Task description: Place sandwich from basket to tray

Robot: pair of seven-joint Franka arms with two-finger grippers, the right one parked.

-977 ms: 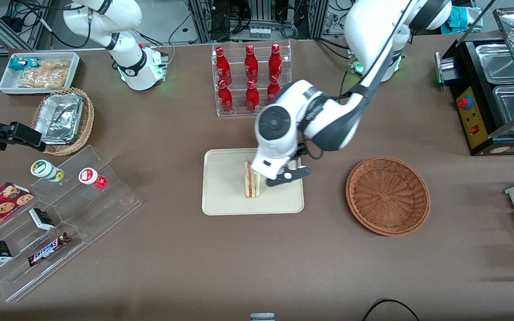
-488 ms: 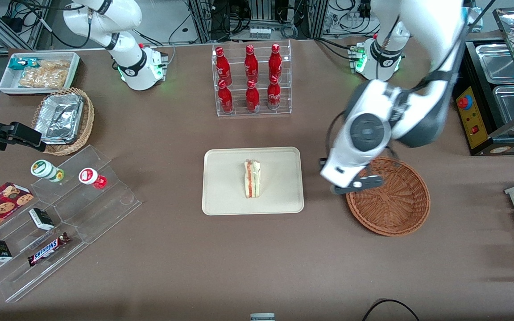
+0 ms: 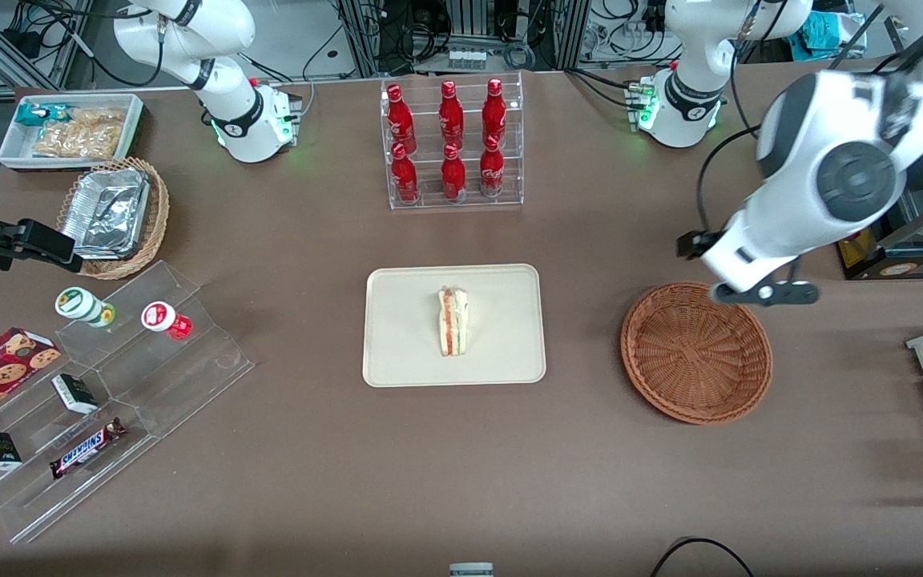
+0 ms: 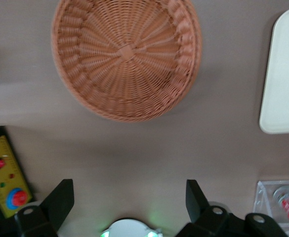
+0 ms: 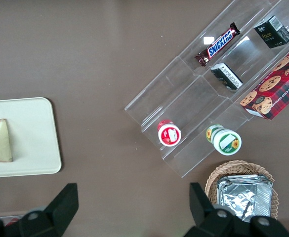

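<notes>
Sandwich [image 3: 453, 322] is lying on the tray [image 3: 405, 353], well apart from the basket [image 3: 695, 353]. Gripper [image 3: 762, 293] is hovering above the basket's rim, fingers spread wide and holding nothing. Remaining risk: the sandwich tipping over if jolted.

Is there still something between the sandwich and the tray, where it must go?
Nothing visible: the sandwich already lies on the tray. The basket is empty, and the open claw hangs above its rim, holding nothing.
</notes>
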